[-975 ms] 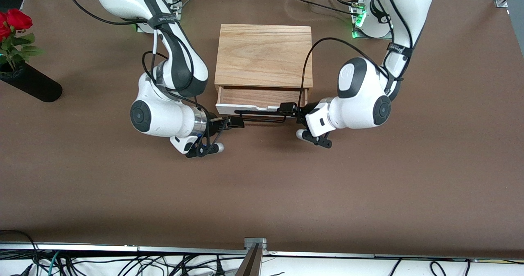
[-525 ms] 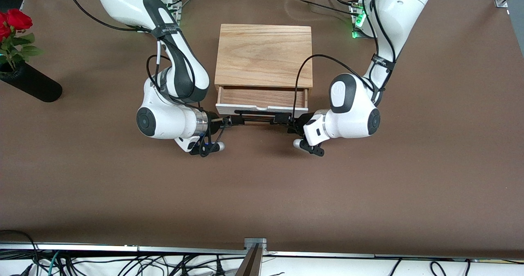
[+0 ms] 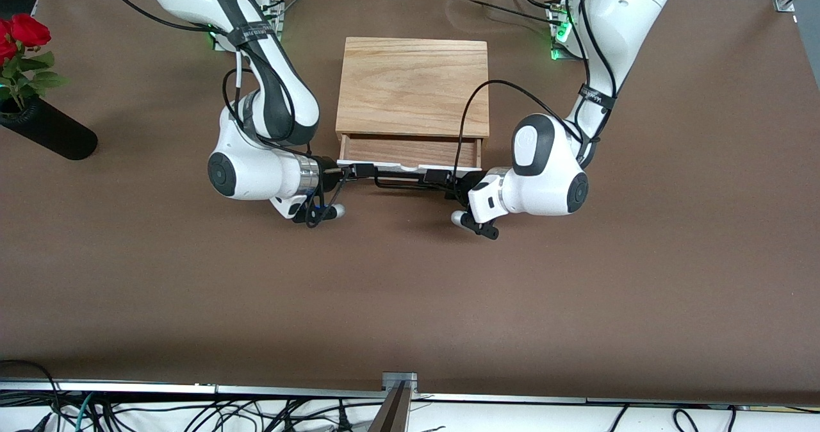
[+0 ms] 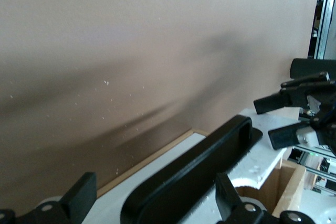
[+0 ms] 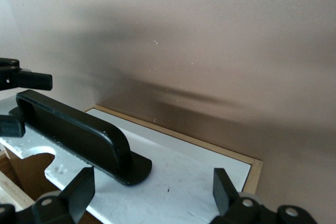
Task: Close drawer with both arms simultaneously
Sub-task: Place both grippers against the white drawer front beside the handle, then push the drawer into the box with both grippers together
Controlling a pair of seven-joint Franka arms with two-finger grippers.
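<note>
The light-wood box (image 3: 413,86) stands mid-table. Its drawer (image 3: 410,152) is partly open, with brown interior showing above the white front panel (image 3: 391,163) and black bar handle (image 3: 403,182). My right gripper (image 3: 359,170) is open against the panel at the handle's end toward the right arm. My left gripper (image 3: 441,177) is open at the handle's other end. In the left wrist view the open gripper (image 4: 155,203) straddles the handle (image 4: 194,174). In the right wrist view the open gripper (image 5: 152,192) frames the white panel (image 5: 178,166) beside the handle's foot (image 5: 79,129).
A black vase with red roses (image 3: 48,134) lies at the right arm's end of the table. Black cables (image 3: 474,105) loop from both wrists beside the box. Bare brown table (image 3: 410,291) stretches from the drawer toward the front camera.
Both grippers have moved toward the box, closing in on the handle's ends. The drawer front has slid inward, and less brown interior shows.
</note>
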